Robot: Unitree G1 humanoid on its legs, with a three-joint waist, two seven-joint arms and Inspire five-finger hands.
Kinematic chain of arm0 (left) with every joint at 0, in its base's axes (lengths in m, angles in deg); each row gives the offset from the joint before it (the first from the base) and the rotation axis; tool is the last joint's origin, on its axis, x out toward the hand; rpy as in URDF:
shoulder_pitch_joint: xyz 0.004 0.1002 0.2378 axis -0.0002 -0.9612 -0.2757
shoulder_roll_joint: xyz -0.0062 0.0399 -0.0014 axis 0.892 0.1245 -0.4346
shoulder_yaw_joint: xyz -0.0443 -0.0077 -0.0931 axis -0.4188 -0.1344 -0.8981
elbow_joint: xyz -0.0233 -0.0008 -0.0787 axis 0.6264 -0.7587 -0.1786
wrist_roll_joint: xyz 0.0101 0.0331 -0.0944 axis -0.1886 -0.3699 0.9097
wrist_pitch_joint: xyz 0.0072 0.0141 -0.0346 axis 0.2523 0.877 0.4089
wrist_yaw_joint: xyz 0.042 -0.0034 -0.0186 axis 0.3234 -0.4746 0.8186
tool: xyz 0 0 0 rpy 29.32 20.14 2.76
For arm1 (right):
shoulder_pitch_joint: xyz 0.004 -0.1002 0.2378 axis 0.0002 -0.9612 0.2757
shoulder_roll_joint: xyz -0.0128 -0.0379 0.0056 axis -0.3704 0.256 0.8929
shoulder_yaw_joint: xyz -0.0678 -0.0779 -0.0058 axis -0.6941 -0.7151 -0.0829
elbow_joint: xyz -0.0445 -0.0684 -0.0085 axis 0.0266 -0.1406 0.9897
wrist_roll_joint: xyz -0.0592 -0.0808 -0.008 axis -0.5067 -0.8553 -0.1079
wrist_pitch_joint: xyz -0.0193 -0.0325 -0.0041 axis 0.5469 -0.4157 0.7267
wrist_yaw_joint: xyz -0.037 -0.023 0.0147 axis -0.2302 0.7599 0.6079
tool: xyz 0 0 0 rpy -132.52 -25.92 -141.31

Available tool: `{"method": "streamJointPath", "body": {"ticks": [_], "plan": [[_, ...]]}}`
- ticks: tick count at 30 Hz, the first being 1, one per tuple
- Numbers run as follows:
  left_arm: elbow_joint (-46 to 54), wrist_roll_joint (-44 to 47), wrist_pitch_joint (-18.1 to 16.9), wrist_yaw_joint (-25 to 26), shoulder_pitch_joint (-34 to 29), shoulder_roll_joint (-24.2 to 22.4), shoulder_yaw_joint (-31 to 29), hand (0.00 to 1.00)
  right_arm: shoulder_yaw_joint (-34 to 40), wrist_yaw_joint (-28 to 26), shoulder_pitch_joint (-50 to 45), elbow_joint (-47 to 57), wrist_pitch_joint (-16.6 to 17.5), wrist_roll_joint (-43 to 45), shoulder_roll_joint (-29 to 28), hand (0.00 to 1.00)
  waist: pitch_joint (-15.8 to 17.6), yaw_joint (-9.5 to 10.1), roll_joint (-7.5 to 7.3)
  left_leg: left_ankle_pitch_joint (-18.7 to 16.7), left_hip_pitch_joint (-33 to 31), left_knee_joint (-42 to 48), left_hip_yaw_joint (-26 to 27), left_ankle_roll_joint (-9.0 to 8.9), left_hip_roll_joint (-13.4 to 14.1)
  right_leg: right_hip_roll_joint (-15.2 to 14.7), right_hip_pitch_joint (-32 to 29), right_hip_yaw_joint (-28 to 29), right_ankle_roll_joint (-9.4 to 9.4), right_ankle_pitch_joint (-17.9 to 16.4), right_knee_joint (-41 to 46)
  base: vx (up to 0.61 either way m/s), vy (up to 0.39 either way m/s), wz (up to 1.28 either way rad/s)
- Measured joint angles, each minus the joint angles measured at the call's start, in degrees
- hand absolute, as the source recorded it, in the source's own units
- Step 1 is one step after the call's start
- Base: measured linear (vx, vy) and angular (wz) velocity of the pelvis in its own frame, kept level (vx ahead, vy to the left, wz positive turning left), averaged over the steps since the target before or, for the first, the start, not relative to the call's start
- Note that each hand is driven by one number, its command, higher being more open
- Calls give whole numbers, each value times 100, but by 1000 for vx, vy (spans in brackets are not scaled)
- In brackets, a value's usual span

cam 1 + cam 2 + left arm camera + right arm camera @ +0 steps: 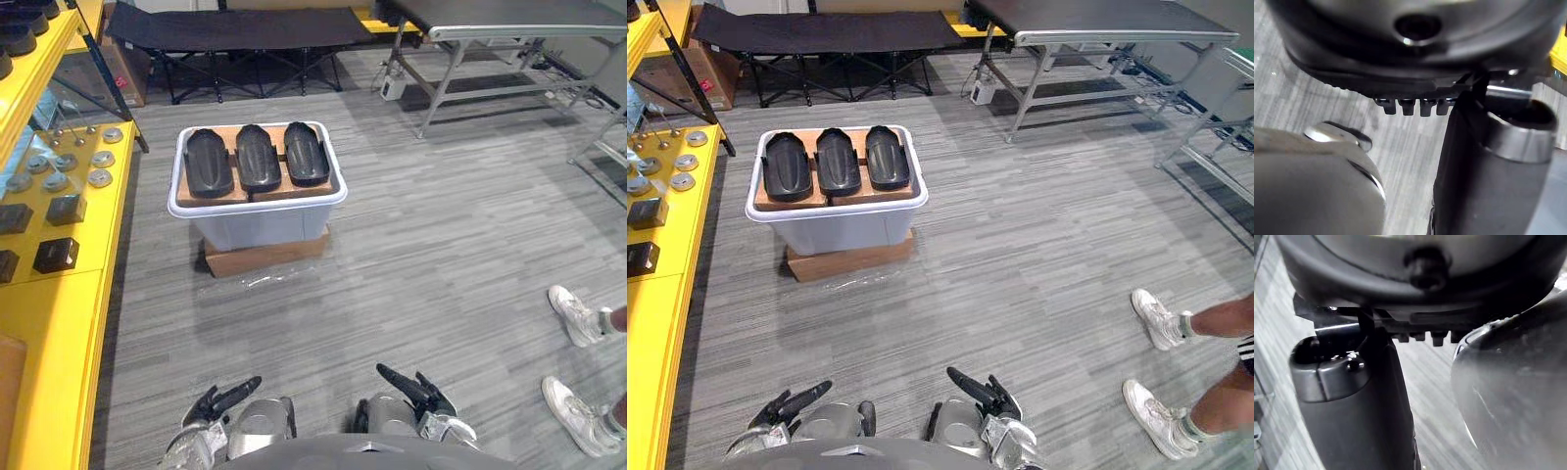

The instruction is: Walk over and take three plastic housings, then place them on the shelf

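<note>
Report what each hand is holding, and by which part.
Nothing is held. The left hand and right hand hang empty, fingers straight; the three plastic housings lie in the white bin.

The left hand point(228, 398) is seen at the bottom edge of the frame, left of centre, and the right hand point(409, 386) right of centre. On both, the dark fingers are held out straight, angled up and inward, and nothing is gripped
</note>
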Motion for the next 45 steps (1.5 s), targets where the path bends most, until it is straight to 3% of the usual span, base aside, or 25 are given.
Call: {"method": "streamJointPath", "body": {"ticks": [4,6,7,8,9,11,13,15,16,17,18,19,21,23,25,27,30,33,35,36,37,38,41,43,45], "plan": [[162,106,4,-6,62,-241,-64,100,1,105,-75,122,-68,0,-37,100,-79,-41,-30,-739,84,586,-437,-228,47,68,-99,382,-257,710,-360,369,-228,58],[198,340,9,41,-134,-435,-221,100,52,96,-178,185,-148,-9,15,100,-402,-33,151,-1031,111,846,-630,-458,338,231,-92,131,-433,760,-38,461,-359,47],[216,367,14,49,-168,-495,-314,100,90,106,-178,192,-154,-24,27,100,-460,-42,245,-1018,-92,1180,-601,-479,413,302,-71,43,-473,664,-44,539,-376,49],[317,477,2,76,-167,-594,-458,100,218,106,-179,201,-151,-36,43,100,-466,-88,349,-804,-616,2176,-497,-642,619,396,35,-130,-519,584,-82,442,-278,43],[362,517,-12,138,-173,-643,-576,100,251,108,-185,211,-166,-73,74,100,-435,-76,408,-546,-930,2862,-399,-757,810,451,229,-224,-594,537,-181,503,-298,49],[356,615,-14,219,-158,-676,-651,100,286,122,-231,196,-225,-86,123,100,-401,-46,471,-493,-1298,3782,-111,-826,1163,608,876,-464,-628,527,-673,377,-163,43],[331,681,18,222,-154,-602,-572,100,468,175,-381,185,-184,-131,79,100,-387,2,402,-510,-1329,3020,511,-794,1226,542,1704,-756,-622,533,-1293,444,-151,56],[327,641,17,222,-145,-597,-529,100,501,231,-359,184,-123,-123,68,100,-382,12,392,-469,-1373,2137,693,-806,1092,477,1848,-884,-615,532,-1430,254,-21,37],[318,581,20,221,-140,-597,-508,100,558,251,-333,185,-71,-90,57,100,-372,9,377,-223,-1391,1309,730,-770,921,418,1900,-960,-607,533,-1481,274,88,38],[265,453,44,196,-155,-583,-490,100,635,284,-303,186,-15,-50,46,100,-364,22,368,312,-1404,310,741,-749,735,365,1948,-1025,-548,499,-1490,335,151,31],[159,441,87,173,-193,-554,-537,100,659,324,-304,186,1,3,44,100,-355,71,354,1193,-1355,-216,794,-636,689,364,2065,-1006,-387,399,-1523,348,170,19],[120,467,136,163,-158,-497,-589,100,650,337,-282,176,-1,22,-20,100,-301,107,257,1242,-1259,-291,862,-308,597,324,2166,-993,-305,348,-1561,291,115,10],[99,176,112,116,-150,-192,-532,100,497,298,-99,165,1,119,-164,100,-138,176,-89,1140,-1110,-443,930,-287,374,144,2220,-895,-254,382,-1645,237,76,5],[-2,7,115,65,-152,-68,-532,100,439,291,-13,159,3,171,-181,100,-73,185,-194,883,-1212,-159,900,-216,325,54,2268,-864,-144,452,-1626,196,115,11],[-119,-51,99,74,-188,-50,-536,100,444,285,1,156,47,167,-164,100,-68,181,-192,592,-1132,23,908,-83,289,-49,2226,-827,-120,464,-1210,184,146,6],[-118,-62,-37,72,-273,-45,-468,100,432,220,11,160,140,111,-198,100,-87,199,-129,441,-806,-107,959,-24,245,-379,1628,-636,-37,520,365,156,164,-14],[-18,-45,-190,72,-294,32,-182,100,411,108,-2,162,195,-29,-252,100,-102,142,-133,364,-516,-310,857,47,171,-616,967,-565,39,410,1641,185,124,12],[301,149,-261,77,-230,77,13,100,256,82,-37,166,350,-5,-242,100,-112,12,-130,424,-373,-428,605,29,194,-483,840,-833,-18,147,1075,183,28,50],[449,468,-230,62,-44,74,62,100,153,58,-44,197,442,-9,-224,100,-114,-2,-125,479,-402,-415,455,-23,229,-265,738,-665,21,220,-113,174,-60,44],[453,536,-227,61,0,84,122,100,138,54,-54,206,451,-9,-225,100,-117,-2,-131,494,-404,-419,434,-50,229,-204,734,-601,42,311,-422,191,-164,33],[455,675,-225,53,85,109,213,100,24,49,-107,258,471,-11,-238,100,-174,3,-270,487,-398,-457,374,-155,135,-115,706,-412,-64,1322,-1122,150,-174,26],[442,694,-234,59,96,123,227,100,-26,35,-141,284,481,-13,-232,100,-187,-2,-299,464,-394,-467,368,-198,108,-126,730,-438,-174,1258,-1172,180,-232,12],[402,697,-225,75,-18,-131,242,100,-192,58,-264,602,515,-4,-125,100,-249,-24,-56,511,-390,-645,391,-375,307,112,805,-407,-244,1348,-1615,110,-161,-17],[361,694,-181,69,-94,-169,239,100,-400,136,-442,985,502,-18,-102,100,-272,-113,-5,558,-318,-808,413,-473,428,272,864,-397,-297,1390,-1782,84,-162,-17],[324,681,-113,76,-157,-135,234,100,-729,383,-856,1749,482,-97,-118,100,-240,-152,-93,572,-85,-963,487,-573,543,429,1036,-347,-305,1395,-1888,56,-131,-19]]}}
